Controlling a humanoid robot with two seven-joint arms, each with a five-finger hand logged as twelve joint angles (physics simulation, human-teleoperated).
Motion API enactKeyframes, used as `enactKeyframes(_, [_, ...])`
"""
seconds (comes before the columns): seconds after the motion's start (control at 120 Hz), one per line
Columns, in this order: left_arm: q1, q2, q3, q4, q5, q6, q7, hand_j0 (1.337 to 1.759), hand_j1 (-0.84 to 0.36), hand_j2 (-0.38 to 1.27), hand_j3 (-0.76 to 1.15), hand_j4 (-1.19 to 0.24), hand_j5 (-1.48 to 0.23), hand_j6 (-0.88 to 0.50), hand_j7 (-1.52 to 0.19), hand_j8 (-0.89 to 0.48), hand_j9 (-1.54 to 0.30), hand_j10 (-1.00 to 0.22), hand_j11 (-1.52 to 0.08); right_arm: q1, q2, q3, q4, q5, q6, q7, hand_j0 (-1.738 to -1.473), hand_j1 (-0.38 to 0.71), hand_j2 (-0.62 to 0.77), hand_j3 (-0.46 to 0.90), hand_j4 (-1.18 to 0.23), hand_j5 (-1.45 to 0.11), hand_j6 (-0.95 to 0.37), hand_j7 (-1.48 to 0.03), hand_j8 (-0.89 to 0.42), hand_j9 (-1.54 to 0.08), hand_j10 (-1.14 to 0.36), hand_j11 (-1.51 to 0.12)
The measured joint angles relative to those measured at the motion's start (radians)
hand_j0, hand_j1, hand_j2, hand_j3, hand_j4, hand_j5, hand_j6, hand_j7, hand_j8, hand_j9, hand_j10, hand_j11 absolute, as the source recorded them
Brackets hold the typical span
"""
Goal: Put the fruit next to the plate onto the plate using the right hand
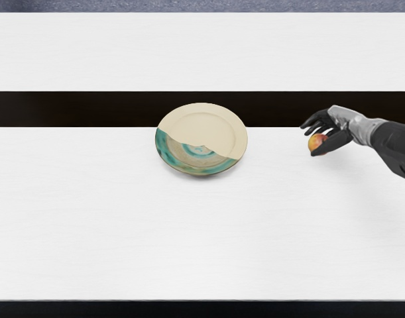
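A round cream plate [219, 122] with a teal glazed patch on its near left side lies on the white table, near the middle. My right hand [323, 134] comes in from the right edge and is well to the right of the plate. Its dark fingers are curled around a small orange-red fruit [317, 142], which shows only partly beneath the palm. Whether the fruit touches the table or hangs just above it is unclear. The left arm does not show.
The white table [189, 225] spreads wide in front of the plate. A dark band [69, 109] runs across behind the plate, with another white surface beyond it.
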Motion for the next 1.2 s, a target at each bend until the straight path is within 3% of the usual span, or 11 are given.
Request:
enactKeyframes(0.3, [-0.001, 0.000, 0.000, 0.000, 0.000, 0.000, 0.000, 1.658, 0.34, 0.00, 0.00, -0.01, -0.01, -0.01, -0.01, -0.01, -0.01, -0.01, -0.01, 0.037, 0.034, 0.001, 0.034, 0.000, -0.009, -0.054, -1.658, 0.25, 0.11, 0.00, -0.56, -0.74, -0.56, -0.73, -0.46, -0.73, -0.47, -0.73])
enactKeyframes(1.2, [0.000, 0.000, 0.000, 0.000, 0.000, 0.000, 0.000, 1.658, 0.34, 0.00, 0.00, -0.01, -0.01, -0.01, -0.01, -0.01, -0.01, -0.01, -0.01, 0.097, 0.211, 0.045, 0.036, -0.001, -0.030, -0.140, -1.658, 0.25, 0.11, 0.00, -0.56, -0.74, -0.56, -0.73, -0.46, -0.73, -0.47, -0.73])
